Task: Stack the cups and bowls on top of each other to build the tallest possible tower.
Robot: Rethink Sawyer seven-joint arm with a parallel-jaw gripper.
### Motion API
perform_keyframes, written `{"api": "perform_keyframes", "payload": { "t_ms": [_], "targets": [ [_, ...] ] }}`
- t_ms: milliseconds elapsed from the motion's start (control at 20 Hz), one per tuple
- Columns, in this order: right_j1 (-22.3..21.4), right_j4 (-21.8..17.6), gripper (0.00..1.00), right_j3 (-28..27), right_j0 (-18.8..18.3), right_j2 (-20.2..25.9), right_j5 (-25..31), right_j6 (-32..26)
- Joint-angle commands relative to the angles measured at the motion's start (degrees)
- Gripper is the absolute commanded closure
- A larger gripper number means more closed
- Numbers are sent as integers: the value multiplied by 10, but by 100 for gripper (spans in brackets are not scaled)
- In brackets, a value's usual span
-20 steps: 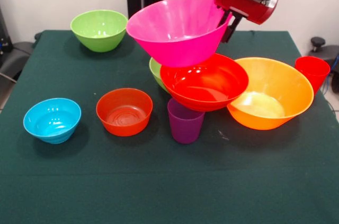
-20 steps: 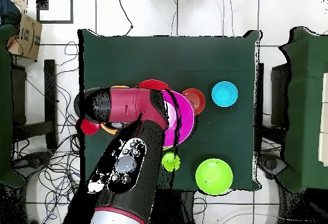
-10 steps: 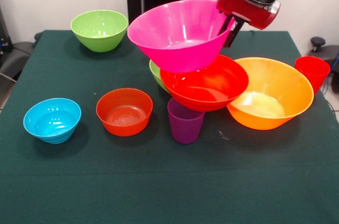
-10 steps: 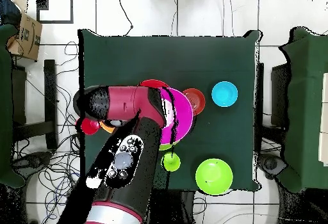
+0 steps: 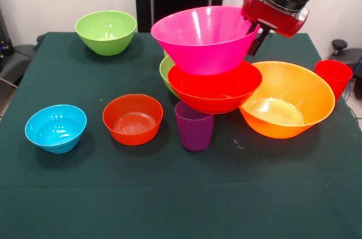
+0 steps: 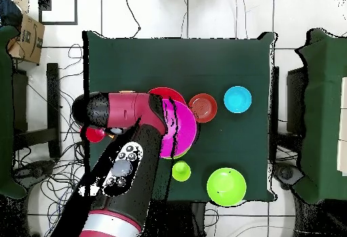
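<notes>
Since a moment ago your large glossy pink plastic bowl [image 5: 202, 38] has levelled out and settled into the medium red-orange plastic bowl [image 5: 215, 88], which rests on the purple plastic tumbler [image 5: 194, 126]. You can see the gripper [image 5: 255, 34] clenched on the pink bowl's rim. Just beside the red-orange bowl sits the large orange bowl [image 5: 287, 99]; the small orange-red bowl [image 5: 132, 118] lies on its other side.

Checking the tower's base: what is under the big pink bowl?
The pink bowl sits in the red-orange bowl, with a lime green bowl peeking out behind it. What the red-orange bowl rests on is the purple tumbler.
</notes>
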Motion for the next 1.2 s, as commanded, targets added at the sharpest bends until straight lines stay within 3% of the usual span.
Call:
{"api": "perform_keyframes", "payload": {
  "t_ms": [50, 1200],
  "targets": [
    [14, 17, 100, -26, 6, 27, -34, 125],
    [41, 20, 100, -47, 8, 30, -56, 132]
  ]
}}
